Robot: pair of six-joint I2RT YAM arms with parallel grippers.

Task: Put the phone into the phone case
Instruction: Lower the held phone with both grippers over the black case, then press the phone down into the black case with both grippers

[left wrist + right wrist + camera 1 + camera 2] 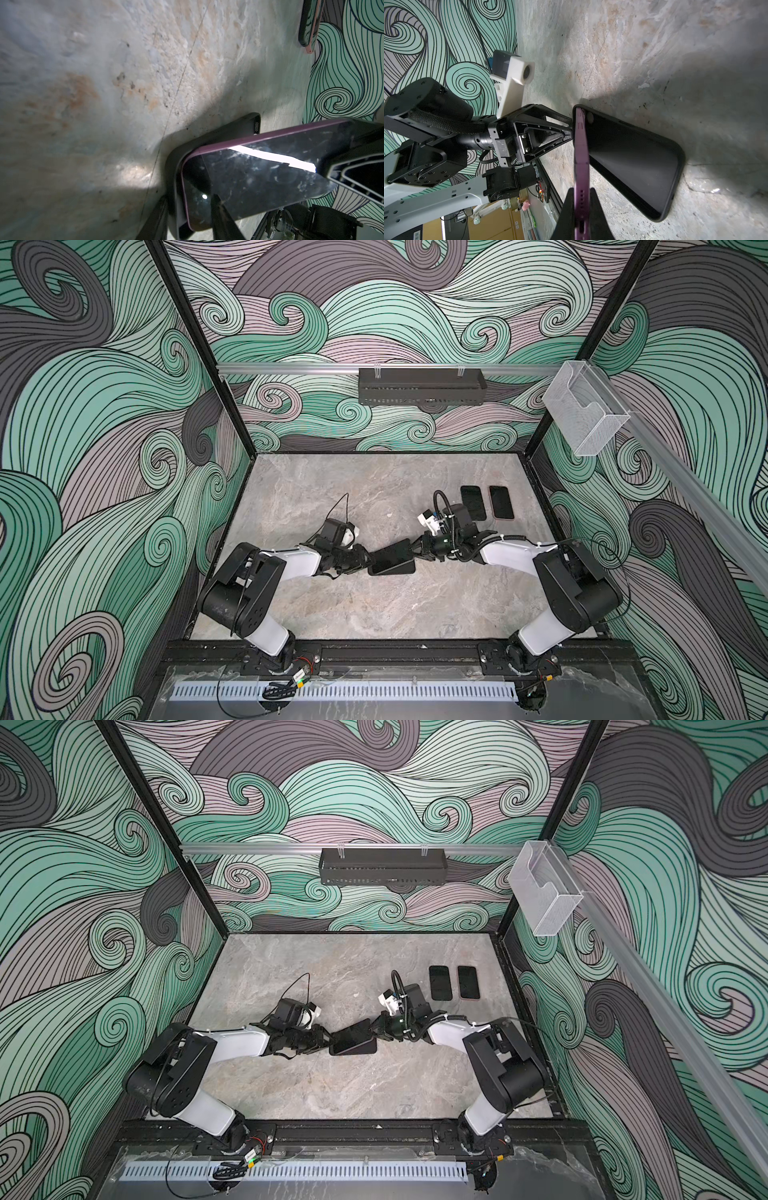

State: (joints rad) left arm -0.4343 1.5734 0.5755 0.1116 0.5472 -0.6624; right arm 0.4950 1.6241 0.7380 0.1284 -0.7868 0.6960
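A purple phone [395, 551] [581, 155] slants over a black phone case [397, 569] [633, 158] that lies open side up at the table's middle. The phone's far end sits inside the case's end [218, 133]. The other end is raised, and my right gripper [412, 549] [582, 193] is shut on that end, by the charging port. My left gripper [370, 562] [189, 199] is part open around the opposite end. One finger is just outside the case's end and the other lies on the phone's screen [259, 172]. Both top views show the two arms meeting at the case [358, 1049].
Two more dark phones [473, 502] [501, 502] lie side by side at the back right of the marble table [332, 605]. A black basket [420, 386] hangs on the rear rail and a clear bin [582, 410] on the right rail.
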